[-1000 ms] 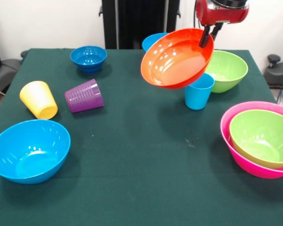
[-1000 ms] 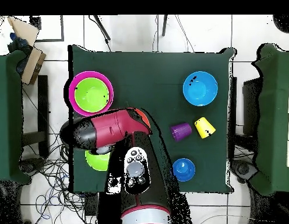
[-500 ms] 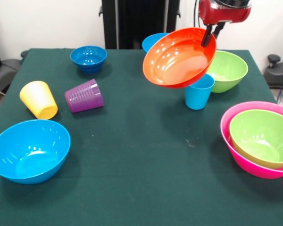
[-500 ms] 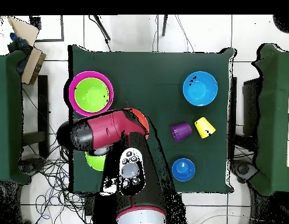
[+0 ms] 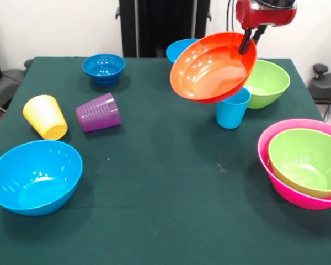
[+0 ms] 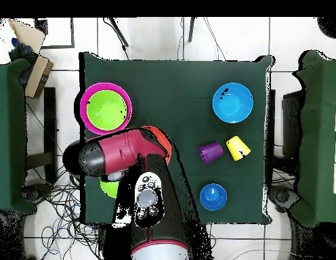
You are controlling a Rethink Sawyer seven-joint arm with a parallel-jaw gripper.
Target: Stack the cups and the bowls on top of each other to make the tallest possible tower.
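Note:
My gripper (image 5: 247,41) is shut on the rim of the orange bowl (image 5: 212,69) and holds it tilted in the air at the far right, above the light blue cup (image 5: 231,109) and next to a lime green bowl (image 5: 267,81). In the overhead view the arm (image 6: 120,154) hides most of the orange bowl (image 6: 159,135). A second lime green bowl (image 5: 308,160) sits inside the pink bowl (image 5: 289,182). The yellow cup (image 5: 45,116) and purple cup (image 5: 98,112) lie on their sides at the left. A light blue bowl (image 5: 34,175) is near left, the dark blue bowl (image 5: 103,68) far left.
Another light blue bowl (image 5: 178,48) shows partly behind the orange bowl at the far edge. The green table cloth (image 5: 154,182) covers the table. In the overhead view, side tables (image 6: 8,128) stand to either side of the table.
My gripper has carried the orange bowl slightly to the right in the front view. Everything else is as before.

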